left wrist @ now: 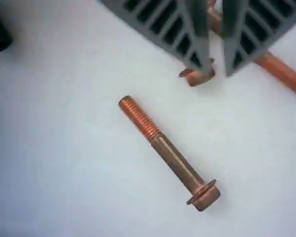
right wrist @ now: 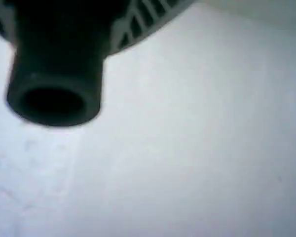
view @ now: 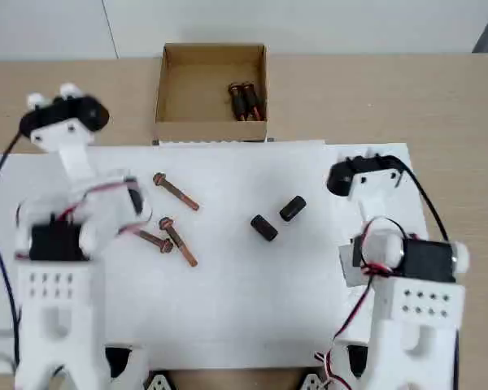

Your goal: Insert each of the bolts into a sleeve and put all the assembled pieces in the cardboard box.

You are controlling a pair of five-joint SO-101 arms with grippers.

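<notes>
An open-topped cardboard box (view: 169,89) of plain brown board stood at the far edge of a white sheet (view: 252,301) on the wooden counter (view: 455,97). Inside it, the assembled pieces (view: 244,99), coppery bolts in dark sleeves, lay together on the side nearer the right arm (view: 398,268).

On the sheet, a lone bolt (view: 176,191) lay by itself. A second bolt (view: 179,244) and a third bolt (view: 154,239) lay close together beside the left arm (view: 73,219). Each was copper-coloured, with a flanged head, a smooth shank and a threaded end. Two short black cylinders, one sleeve (view: 264,227) and another sleeve (view: 292,209), rested near each other at mid-sheet, well apart from the bolts.

The left jaws, ribbed grey plastic, were drawn almost together with only a slit between them. They gripped nothing, and their tips were just above a bolt head. The right jaws were clamped on a held sleeve (right wrist: 54,84), matt black and tubular, with its hollow end above the bare sheet.
</notes>
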